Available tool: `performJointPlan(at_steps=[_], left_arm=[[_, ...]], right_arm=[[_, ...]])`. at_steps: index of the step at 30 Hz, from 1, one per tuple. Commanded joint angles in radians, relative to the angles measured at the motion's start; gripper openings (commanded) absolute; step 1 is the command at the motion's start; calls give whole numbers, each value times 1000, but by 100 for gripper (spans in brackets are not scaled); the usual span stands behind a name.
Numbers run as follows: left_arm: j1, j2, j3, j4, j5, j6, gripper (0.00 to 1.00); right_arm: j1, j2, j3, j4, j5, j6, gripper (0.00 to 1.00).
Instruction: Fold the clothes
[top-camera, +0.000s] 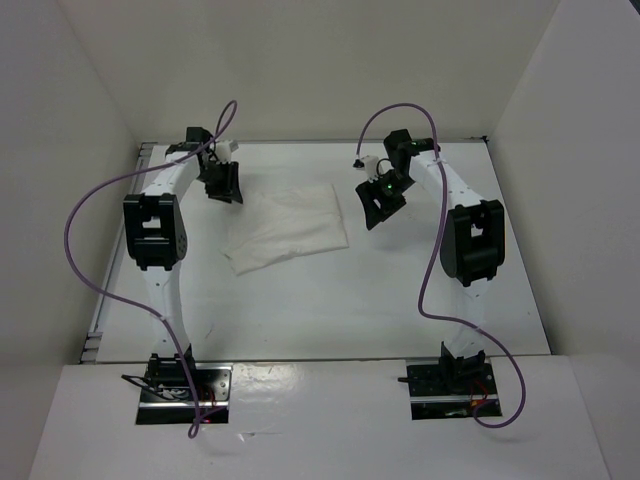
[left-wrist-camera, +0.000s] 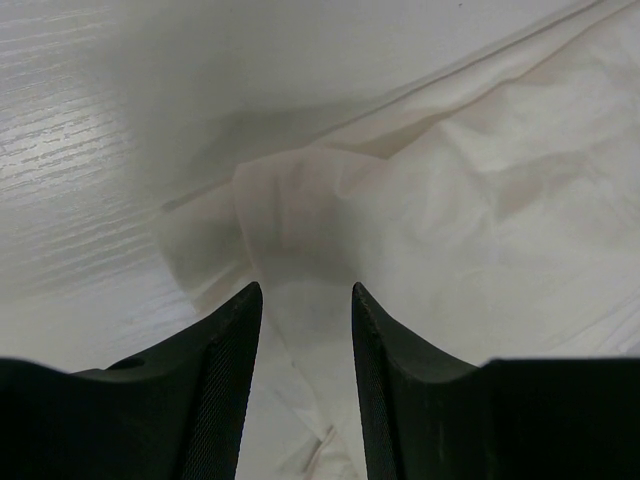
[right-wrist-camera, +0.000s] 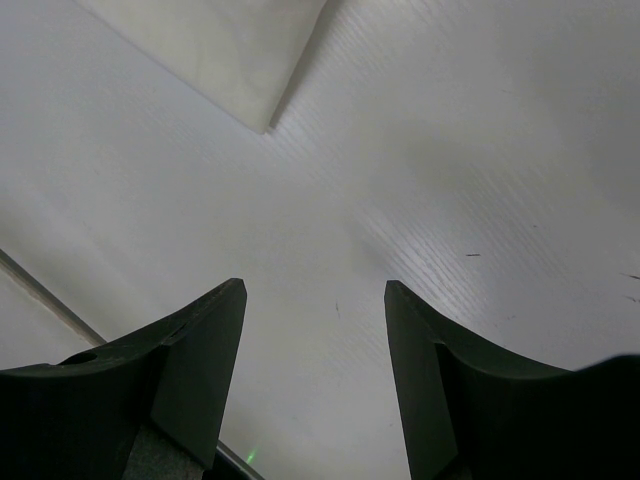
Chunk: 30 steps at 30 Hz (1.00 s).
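Note:
The clothes (top-camera: 290, 228) are one white garment, lying folded into a rough rectangle in the middle of the table, nearer the left arm. My left gripper (top-camera: 225, 185) is at the garment's far left corner. In the left wrist view its jaws (left-wrist-camera: 305, 295) stand partly apart, with a raised wrinkled fold of the white fabric (left-wrist-camera: 450, 230) lying in the gap between them. My right gripper (top-camera: 380, 205) hangs just right of the garment's far right corner. Its jaws (right-wrist-camera: 315, 290) are open over bare table, and only a corner of the garment (right-wrist-camera: 220, 50) shows at the top of that view.
White walls (top-camera: 80, 120) enclose the table on the left, back and right. A purple cable (top-camera: 80, 215) loops off each arm. The table's edge seam (right-wrist-camera: 40, 290) runs past the right gripper's left finger.

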Motion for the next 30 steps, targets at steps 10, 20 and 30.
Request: performJointPlan(at_steps=[10, 20, 30], left_arm=[[-5, 81, 99, -8, -9, -4, 45], [-5, 61, 90, -17, -9, -4, 21], [-5, -44, 48, -45, -52, -4, 1]], right_arm=[[9, -52, 16, 6, 5, 9, 66], [9, -52, 25, 6, -4, 9, 66], [9, -32, 34, -3, -22, -1, 66]])
